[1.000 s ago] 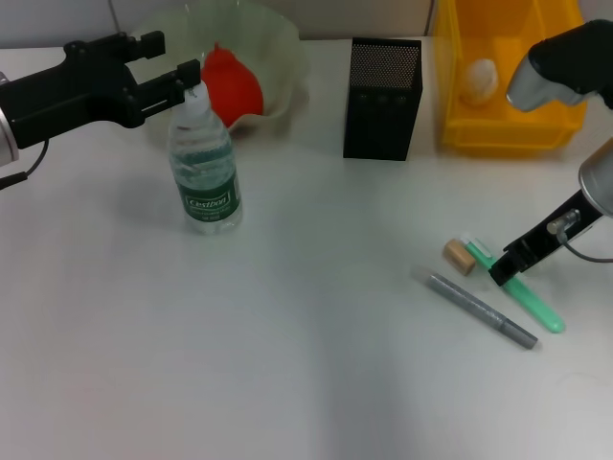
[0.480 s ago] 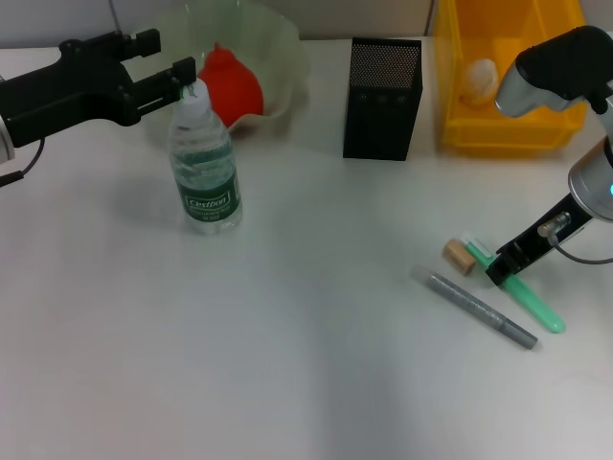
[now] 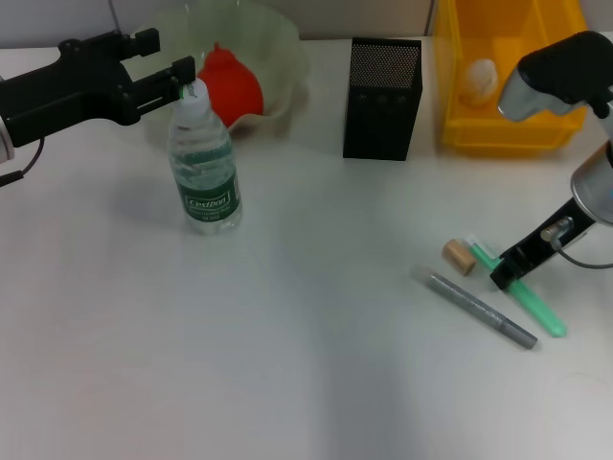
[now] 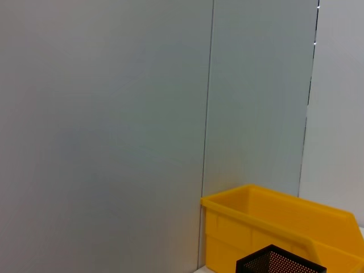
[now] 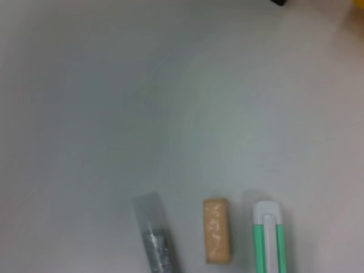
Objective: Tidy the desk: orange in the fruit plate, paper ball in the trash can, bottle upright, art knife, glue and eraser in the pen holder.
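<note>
Now my right gripper (image 3: 506,276) sits over the green knife (image 3: 522,292), touching or just above; whether its fingers are parted, I cannot tell. Eraser (image 3: 458,257) lies just beside, grey glue stick (image 3: 479,309) near. Risk: a skewed close flicks the knife or nudges the eraser. Open desk toward the pen holder (image 3: 381,99). Left gripper (image 3: 182,81) part open, one finger over the edge of the upright bottle (image 3: 202,163) cap.

C'estbon text on bottle (image 3: 204,153) label
</note>
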`<state>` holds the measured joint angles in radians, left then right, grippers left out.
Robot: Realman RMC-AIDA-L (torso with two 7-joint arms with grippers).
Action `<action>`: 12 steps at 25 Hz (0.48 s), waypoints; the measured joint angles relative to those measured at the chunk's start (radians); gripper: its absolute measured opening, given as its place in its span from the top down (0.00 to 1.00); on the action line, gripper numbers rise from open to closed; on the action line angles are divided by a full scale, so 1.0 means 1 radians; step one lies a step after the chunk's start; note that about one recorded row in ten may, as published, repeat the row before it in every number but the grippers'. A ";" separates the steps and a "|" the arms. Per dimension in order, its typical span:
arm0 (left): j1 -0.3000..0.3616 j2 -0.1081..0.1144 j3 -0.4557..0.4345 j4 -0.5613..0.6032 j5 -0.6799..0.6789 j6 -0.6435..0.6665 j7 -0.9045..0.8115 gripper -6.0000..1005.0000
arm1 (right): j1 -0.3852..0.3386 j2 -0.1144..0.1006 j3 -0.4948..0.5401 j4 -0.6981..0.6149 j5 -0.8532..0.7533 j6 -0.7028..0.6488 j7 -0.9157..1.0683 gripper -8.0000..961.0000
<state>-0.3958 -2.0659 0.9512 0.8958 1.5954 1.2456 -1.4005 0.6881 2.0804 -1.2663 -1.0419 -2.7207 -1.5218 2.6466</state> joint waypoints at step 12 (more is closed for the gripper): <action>-0.001 0.000 -0.016 0.002 -0.025 0.005 -0.002 0.41 | -0.125 -0.026 0.489 -0.217 0.353 -0.186 -0.279 0.81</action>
<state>-0.3971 -2.0663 0.9354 0.8975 1.5706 1.2502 -1.4027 0.5626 2.0546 -0.7769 -1.2589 -2.3681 -1.7079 2.3677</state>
